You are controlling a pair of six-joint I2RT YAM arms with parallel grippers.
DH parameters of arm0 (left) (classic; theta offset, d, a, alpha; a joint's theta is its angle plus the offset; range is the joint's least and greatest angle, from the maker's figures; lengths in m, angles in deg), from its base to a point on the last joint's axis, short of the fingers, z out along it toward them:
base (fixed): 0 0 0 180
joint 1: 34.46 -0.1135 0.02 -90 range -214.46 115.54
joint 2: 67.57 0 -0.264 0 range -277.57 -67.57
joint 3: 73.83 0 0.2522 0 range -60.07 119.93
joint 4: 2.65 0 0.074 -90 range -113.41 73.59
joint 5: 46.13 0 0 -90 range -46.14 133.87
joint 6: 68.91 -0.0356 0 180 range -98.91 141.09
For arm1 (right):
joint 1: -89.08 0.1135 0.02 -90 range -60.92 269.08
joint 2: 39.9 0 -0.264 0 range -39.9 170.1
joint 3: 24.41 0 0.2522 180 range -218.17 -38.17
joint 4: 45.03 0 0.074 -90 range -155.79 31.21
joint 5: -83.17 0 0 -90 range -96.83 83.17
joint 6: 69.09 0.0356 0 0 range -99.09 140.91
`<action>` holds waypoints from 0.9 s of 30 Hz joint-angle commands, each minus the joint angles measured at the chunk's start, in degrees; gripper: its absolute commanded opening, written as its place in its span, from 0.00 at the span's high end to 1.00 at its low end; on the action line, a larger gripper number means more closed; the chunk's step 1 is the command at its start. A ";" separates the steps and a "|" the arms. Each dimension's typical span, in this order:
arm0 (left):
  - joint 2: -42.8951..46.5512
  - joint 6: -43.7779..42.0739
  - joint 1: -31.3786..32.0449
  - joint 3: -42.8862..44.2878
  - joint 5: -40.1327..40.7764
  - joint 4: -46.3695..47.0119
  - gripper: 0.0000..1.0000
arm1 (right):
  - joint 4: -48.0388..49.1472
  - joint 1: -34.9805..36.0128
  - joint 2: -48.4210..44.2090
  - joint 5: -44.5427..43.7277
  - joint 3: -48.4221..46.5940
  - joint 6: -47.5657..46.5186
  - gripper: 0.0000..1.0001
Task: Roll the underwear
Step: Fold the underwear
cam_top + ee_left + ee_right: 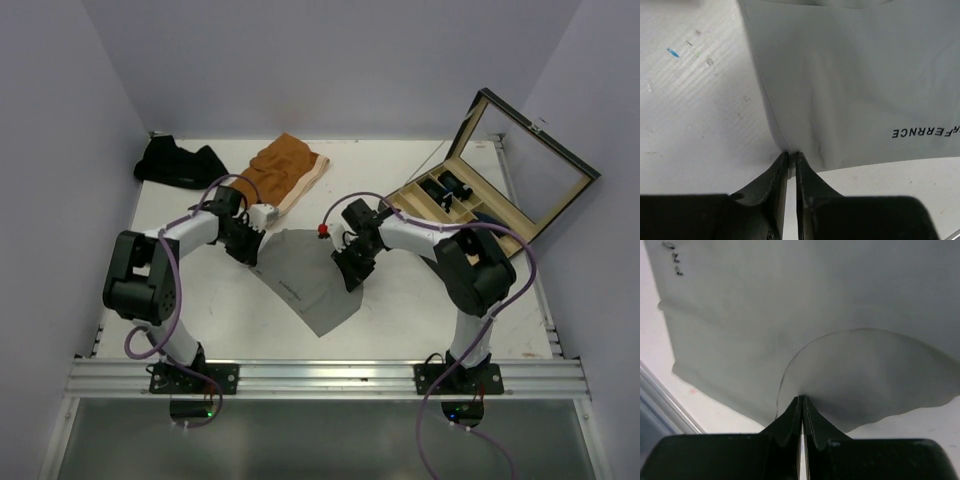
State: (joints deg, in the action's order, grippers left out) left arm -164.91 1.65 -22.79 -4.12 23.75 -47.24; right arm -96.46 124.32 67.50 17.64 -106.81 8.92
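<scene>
A light grey underwear [310, 280] lies spread flat at the middle of the white table, with dark lettering near one edge [925, 132]. My left gripper [250, 255] sits at its left edge. Its jaws are shut on the cloth's corner [791, 155]. My right gripper [348, 275] is at the cloth's right side, shut on a small raised pinch of the grey fabric [802, 399]. A rust-orange underwear [285, 170] with a pale waistband lies at the back centre. A black underwear [178, 163] is bunched at the back left.
An open wooden box [520, 165] with a glass lid stands at the back right, dark items in its compartments. The metal rail [320, 378] with both arm bases runs along the near edge. Lilac walls close in the table on three sides.
</scene>
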 commanded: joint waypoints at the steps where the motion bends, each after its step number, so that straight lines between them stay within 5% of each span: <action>1: -5.12 1.42 -0.15 3.63 0.70 2.79 0.88 | 2.24 0.09 0.10 0.13 3.41 1.96 0.94; 7: -13.03 -0.07 0.03 11.37 -1.15 2.35 0.97 | 4.88 3.25 -1.75 7.86 6.93 6.53 0.93; 13: -18.58 -3.32 1.26 18.85 -3.26 0.95 0.97 | 6.11 5.19 -9.63 18.59 5.54 7.86 0.79; 21: -19.91 -6.05 2.93 21.49 -1.68 1.47 0.78 | 4.36 -3.95 -6.41 9.04 -2.63 7.15 0.80; 27: -16.22 -5.43 2.49 21.31 -1.76 1.47 0.68 | 5.41 -4.04 -0.96 2.00 -1.59 5.84 0.85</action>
State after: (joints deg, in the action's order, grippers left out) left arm -181.96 -2.50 -19.93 17.41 19.68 -45.82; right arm -91.01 119.36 63.96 24.51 -109.28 15.66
